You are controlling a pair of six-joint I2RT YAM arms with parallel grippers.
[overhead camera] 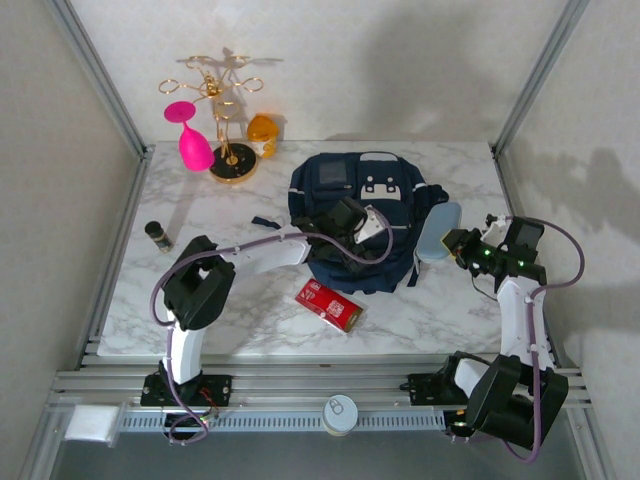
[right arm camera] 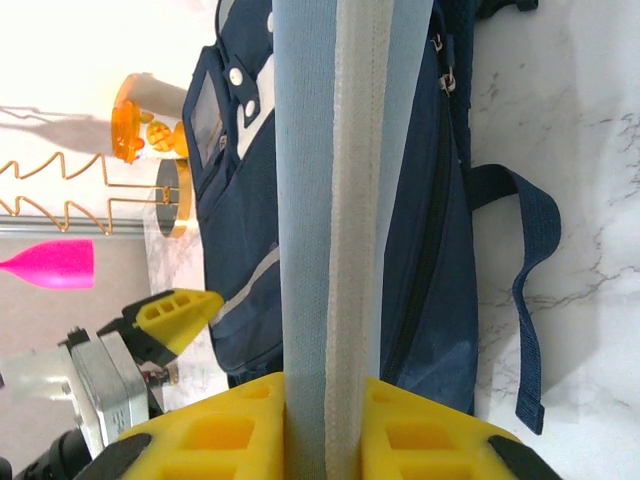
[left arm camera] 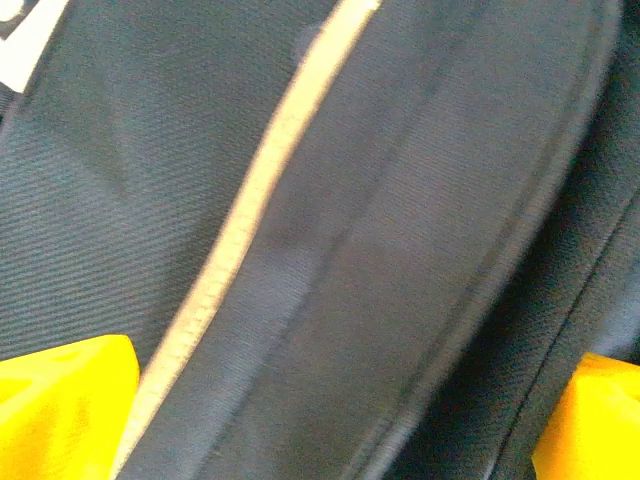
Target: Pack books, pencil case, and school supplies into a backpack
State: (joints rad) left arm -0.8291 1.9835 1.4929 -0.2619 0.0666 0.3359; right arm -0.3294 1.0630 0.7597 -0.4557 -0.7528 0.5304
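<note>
The navy backpack [overhead camera: 345, 190] lies flat in the middle of the table. My left gripper [overhead camera: 362, 224] hovers right over its front, open; in the left wrist view its yellow fingertips [left arm camera: 60, 405] stand wide apart above the backpack's [left arm camera: 420, 220] dark fabric and pale stripe, with nothing between them. My right gripper [overhead camera: 462, 246] is shut on the grey-blue pencil case [overhead camera: 440, 230], which it holds beside the backpack's right edge. In the right wrist view the pencil case [right arm camera: 330, 180] runs straight up from between the yellow fingers [right arm camera: 220, 430]. Of the school supplies, the flat red box [overhead camera: 328, 304] lies in front of the backpack. The books are out of view.
A short black cylinder [overhead camera: 158, 235] stands near the left edge. At the back left are a gold rack [overhead camera: 225, 120], a pink glass [overhead camera: 192, 140] and an orange cup [overhead camera: 262, 133]. A loose backpack strap [right arm camera: 530, 270] trails on the marble table [overhead camera: 450, 310].
</note>
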